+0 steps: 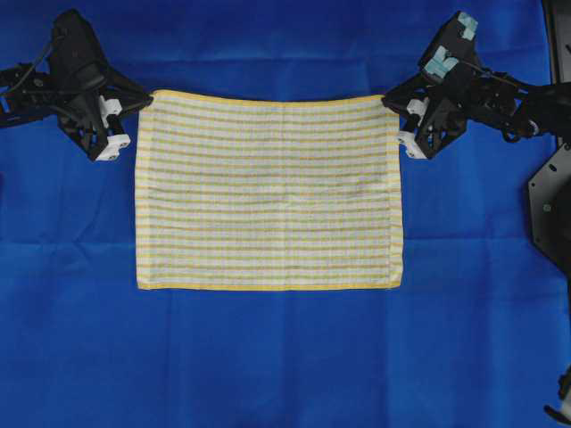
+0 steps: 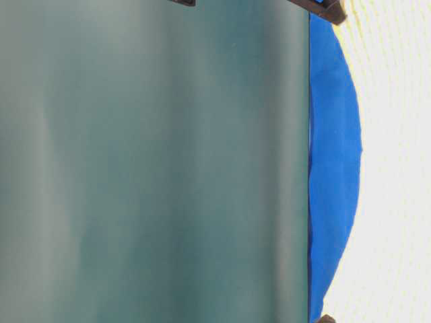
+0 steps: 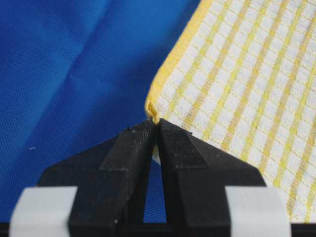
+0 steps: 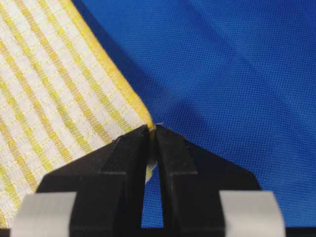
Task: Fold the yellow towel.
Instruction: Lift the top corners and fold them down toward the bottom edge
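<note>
Both arms are on the cloth now. The yellow towel (image 1: 268,192) lies spread across the middle of the blue cloth (image 1: 285,357), its near edge flat and straight, its far edge stretched between the two arms. On the left, the left gripper (image 1: 147,100) is pinched tight on the far left corner; the wrist view shows the two black fingers (image 3: 131,163) pressed together with the yellow hem of the towel (image 3: 247,89) caught right at their tips. Over on the right, same story: the right gripper (image 1: 388,101) is clamped on the far right corner, fingers (image 4: 123,168) closed with a sliver of towel (image 4: 54,89) hem squeezed between them. From overhead the far edge sags slightly between the two corners. In the table-level view, which is turned sideways, the towel (image 2: 397,168) fills the right side, pale and washed out, with a strip of blue cloth (image 2: 333,168) beside it and a blurred green backdrop (image 2: 155,161) behind.
</note>
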Controlling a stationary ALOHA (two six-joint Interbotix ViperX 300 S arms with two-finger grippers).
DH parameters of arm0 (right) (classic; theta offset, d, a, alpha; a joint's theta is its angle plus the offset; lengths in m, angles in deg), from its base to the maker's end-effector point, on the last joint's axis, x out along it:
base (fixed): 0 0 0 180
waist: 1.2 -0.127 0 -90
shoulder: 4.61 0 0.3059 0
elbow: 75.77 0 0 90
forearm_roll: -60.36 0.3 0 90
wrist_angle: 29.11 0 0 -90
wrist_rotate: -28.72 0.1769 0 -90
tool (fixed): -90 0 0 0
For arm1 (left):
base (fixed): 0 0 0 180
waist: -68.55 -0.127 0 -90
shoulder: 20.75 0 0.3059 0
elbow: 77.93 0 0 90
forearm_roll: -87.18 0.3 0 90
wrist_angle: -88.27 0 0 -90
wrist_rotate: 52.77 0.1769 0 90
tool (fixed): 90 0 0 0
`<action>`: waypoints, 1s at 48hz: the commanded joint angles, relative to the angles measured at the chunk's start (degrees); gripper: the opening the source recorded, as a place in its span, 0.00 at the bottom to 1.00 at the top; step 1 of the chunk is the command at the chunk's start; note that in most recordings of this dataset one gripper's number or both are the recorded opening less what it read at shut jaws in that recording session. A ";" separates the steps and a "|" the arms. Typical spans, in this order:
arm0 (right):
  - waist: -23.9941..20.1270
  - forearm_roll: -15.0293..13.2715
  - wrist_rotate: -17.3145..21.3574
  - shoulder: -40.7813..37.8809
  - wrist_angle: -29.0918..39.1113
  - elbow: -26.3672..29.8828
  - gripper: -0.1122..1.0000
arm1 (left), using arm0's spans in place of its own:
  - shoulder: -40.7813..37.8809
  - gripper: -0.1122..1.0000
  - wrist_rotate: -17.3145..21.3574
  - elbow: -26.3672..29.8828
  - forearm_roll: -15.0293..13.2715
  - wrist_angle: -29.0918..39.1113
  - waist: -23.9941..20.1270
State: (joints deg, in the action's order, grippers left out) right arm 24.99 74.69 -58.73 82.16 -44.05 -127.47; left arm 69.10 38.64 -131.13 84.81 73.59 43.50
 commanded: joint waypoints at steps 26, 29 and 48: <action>-11.69 7.82 0.00 9.84 4.57 -1.58 0.15 | 8.61 0.13 -5.98 -4.13 -0.18 0.35 13.27; -14.77 9.49 0.00 11.16 4.92 -2.46 0.15 | 9.58 0.13 -6.94 -4.66 -0.09 0.35 15.73; -31.20 15.91 0.00 16.44 5.10 -5.19 0.15 | 12.92 0.13 -14.33 -6.33 -0.09 0.35 30.32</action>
State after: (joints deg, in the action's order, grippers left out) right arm -4.01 89.98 -58.73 97.89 -38.78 -133.01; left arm 81.32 24.67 -137.89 84.81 74.20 71.63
